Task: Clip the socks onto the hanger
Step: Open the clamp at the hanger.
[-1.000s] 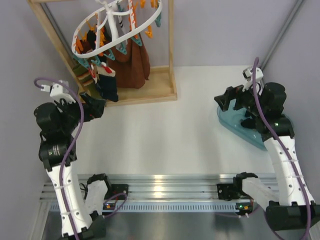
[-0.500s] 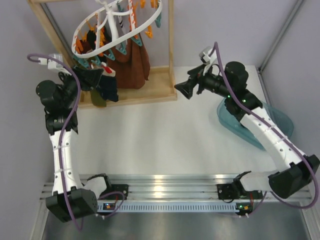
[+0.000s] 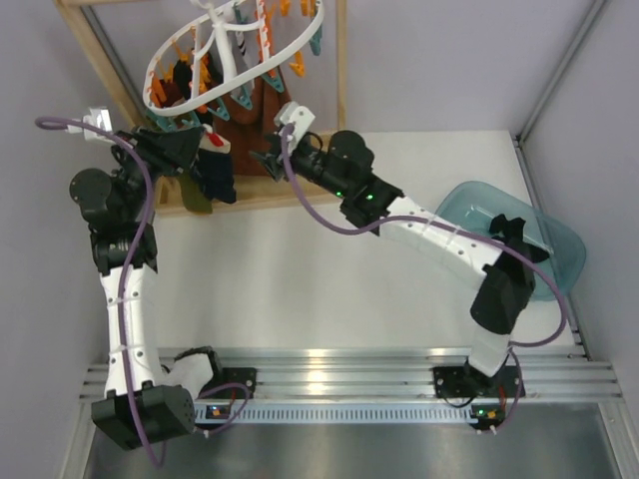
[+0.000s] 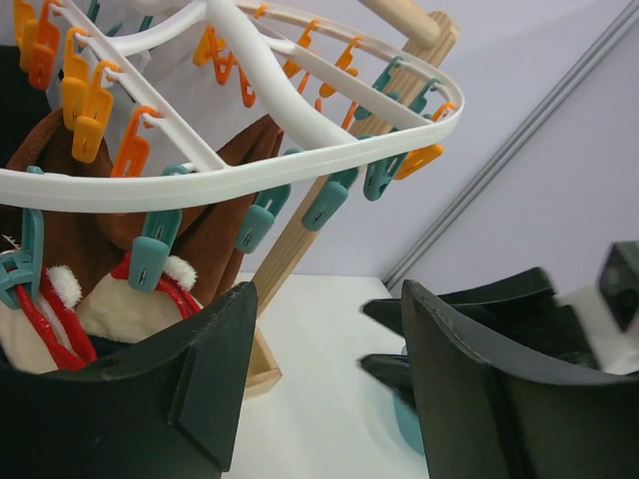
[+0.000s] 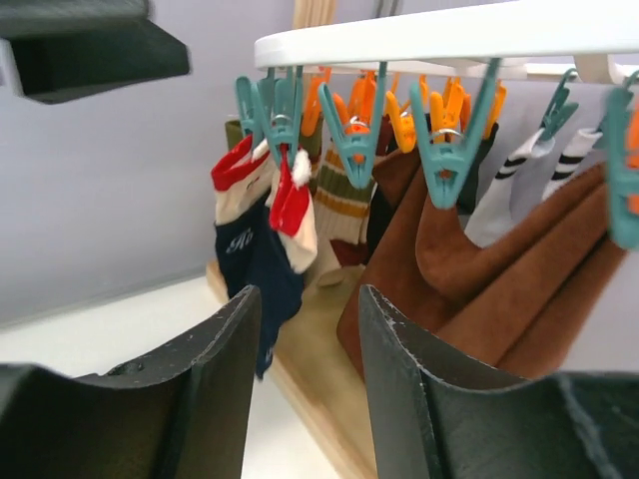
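The white round hanger [image 3: 240, 62] with orange and teal clips hangs tilted in the wooden frame at the back left. Dark socks [image 3: 214, 178] dangle from its clips, among striped ones and rust-brown cloth [image 3: 268, 118]. My left gripper [image 3: 192, 152] sits just under the hanger's left rim [image 4: 329, 160], open [image 4: 327, 334] with nothing between its fingers. My right gripper [image 3: 268, 160] reaches in from the right below the clips, open [image 5: 312, 309] and empty. A navy sock with a red and white cuff [image 5: 262, 269] hangs just beyond it, and the hanger rim [image 5: 449, 35] runs above.
The wooden frame's base [image 3: 305, 188] and upright post [image 3: 342, 90] stand around the hanger. A teal basin [image 3: 547, 249] lies at the right edge of the white table [image 3: 329, 289]. Each gripper shows in the other's wrist view: the right one [image 4: 419, 344], the left one [image 5: 90, 40].
My right arm has swung from the teal basin across the table to the hanger, its jaws narrowing. My left gripper rose to the hanger's left rim.
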{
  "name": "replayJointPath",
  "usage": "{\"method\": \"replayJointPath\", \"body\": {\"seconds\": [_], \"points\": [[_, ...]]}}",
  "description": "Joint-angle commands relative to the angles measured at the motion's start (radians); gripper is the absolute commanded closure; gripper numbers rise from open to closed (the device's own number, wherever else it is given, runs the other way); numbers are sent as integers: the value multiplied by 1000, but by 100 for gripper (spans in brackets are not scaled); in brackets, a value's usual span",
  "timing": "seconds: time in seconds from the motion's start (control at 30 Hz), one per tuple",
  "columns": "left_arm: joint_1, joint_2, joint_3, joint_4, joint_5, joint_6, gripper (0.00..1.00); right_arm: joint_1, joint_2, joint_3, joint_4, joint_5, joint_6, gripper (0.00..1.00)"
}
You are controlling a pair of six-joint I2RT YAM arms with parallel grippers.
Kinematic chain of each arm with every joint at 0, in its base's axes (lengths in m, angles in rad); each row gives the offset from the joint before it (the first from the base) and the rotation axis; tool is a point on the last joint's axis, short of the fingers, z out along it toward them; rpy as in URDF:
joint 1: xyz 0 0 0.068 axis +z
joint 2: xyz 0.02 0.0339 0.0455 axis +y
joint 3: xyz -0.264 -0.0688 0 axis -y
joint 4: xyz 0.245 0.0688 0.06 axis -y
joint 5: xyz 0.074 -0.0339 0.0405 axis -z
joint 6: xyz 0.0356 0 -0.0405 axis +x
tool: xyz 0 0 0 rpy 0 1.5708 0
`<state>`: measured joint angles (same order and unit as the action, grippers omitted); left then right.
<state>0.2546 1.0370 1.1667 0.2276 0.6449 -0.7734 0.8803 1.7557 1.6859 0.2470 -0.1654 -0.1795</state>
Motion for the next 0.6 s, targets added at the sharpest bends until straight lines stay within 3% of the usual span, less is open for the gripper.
{"method": "replayJointPath", "body": {"seconds": [0.0, 0.2, 0.57], "points": [[-2, -51, -1, 40, -39, -76, 35, 23, 125, 132, 195, 119, -29, 57], [-3, -87, 7, -48, -54, -72, 35, 23, 278, 253, 319, 57, 9, 57], [-2, -118, 5, -123, -91, -102, 31, 19, 450, 443, 386, 55, -5, 52]]}}
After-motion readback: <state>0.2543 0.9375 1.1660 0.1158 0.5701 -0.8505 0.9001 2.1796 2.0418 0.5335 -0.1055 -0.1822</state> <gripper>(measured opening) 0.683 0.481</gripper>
